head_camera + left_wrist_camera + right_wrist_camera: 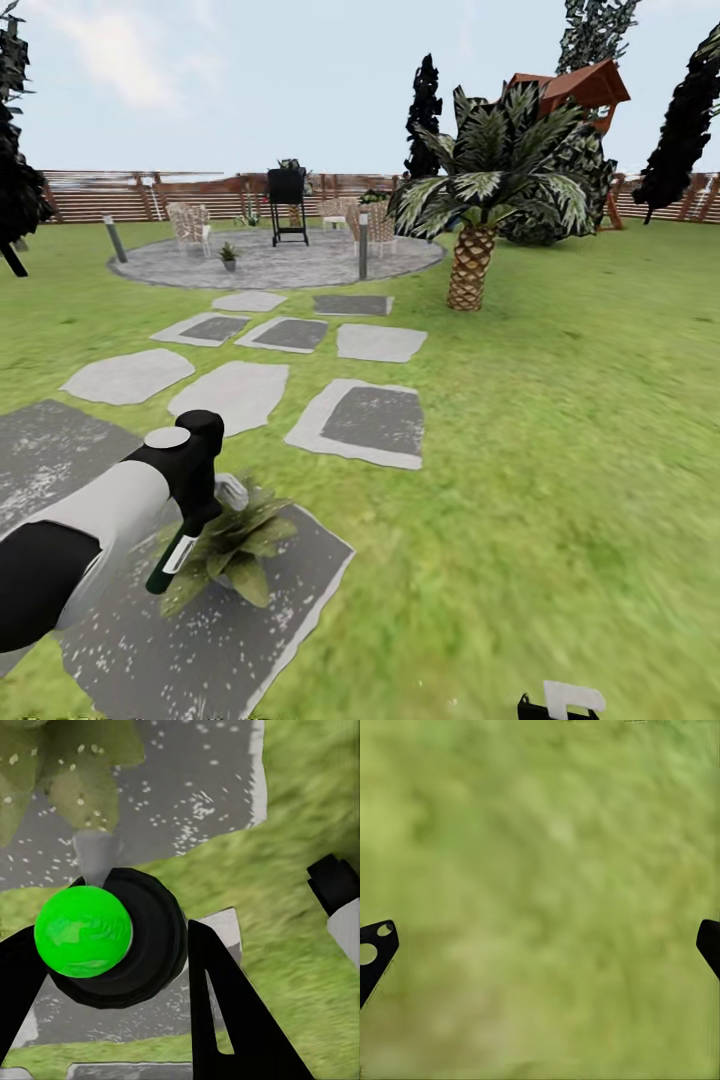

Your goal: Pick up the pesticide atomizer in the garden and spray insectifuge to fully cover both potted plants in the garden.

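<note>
Dark green atomizer (pixel 172 557), pale-speckled green plant (pixel 235 545)

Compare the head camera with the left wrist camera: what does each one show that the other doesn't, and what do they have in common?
Head view: the round patio with a far potted plant, a palm tree, the fence, and the pesticide atomizer hanging from the left gripper.

Left wrist view: close up between the fingers, a bright green ball in a black ring; pale speckles on the leaves.

Both: the near potted plant on a grey stepping stone, with lawn around it.
</note>
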Available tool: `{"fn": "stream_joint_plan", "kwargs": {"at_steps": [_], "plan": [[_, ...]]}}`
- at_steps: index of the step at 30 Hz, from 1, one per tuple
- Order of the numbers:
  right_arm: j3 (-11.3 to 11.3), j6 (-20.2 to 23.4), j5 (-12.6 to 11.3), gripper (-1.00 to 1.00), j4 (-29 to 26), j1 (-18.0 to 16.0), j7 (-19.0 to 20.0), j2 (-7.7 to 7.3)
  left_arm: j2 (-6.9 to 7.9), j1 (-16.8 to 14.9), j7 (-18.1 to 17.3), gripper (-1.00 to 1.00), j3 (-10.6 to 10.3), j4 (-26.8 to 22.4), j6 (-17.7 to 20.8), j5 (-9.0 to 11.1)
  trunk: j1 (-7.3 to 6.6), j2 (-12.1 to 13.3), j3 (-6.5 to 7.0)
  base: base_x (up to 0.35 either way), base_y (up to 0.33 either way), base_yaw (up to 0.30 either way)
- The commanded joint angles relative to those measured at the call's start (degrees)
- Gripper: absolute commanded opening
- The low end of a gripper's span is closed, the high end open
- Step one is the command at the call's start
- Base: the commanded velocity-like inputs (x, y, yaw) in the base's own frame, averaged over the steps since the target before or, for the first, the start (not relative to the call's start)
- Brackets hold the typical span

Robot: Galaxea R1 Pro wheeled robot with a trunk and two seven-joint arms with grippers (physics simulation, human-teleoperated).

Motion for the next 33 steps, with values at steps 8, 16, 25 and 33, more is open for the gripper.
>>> {"fn": "stream_joint_plan", "kwargs": {"at_steps": [8, 16, 25, 33], "plan": [[-0.48, -0.24, 0.57, 1.00, 0.13, -0.05, -0.18, 0.03, 0.37, 0.25, -0.54, -1.00, -0.19, -0.16, -3.13, -0.80, -0.01, -0.02, -0.05, 0.000, -0.005, 0.253], [-0.48, -0.23, 0.58, 1.00, 0.13, -0.05, -0.18, 0.03, -0.10, 0.83, -0.54, -1.00, -0.29, -0.16, -2.84, -0.76, -0.01, -0.02, -0.05, 0.000, 0.000, 0.278], [-0.48, -0.31, 0.59, 1.00, 0.09, -0.04, -0.18, -0.15, -0.04, 3.21, -0.54, -1.00, 0.58, -0.09, -2.20, -0.05, -0.01, -0.02, -0.05, 0.000, 0.000, 0.160], [-0.48, -0.23, 0.92, 1.00, 0.13, -0.05, -0.09, -0.24, 0.25, 7.45, 4.62, -1.00, 9.97, -0.09, -2.14, 0.07, -0.01, -0.02, -0.05, 0.000, 0.000, 0.001]]}}
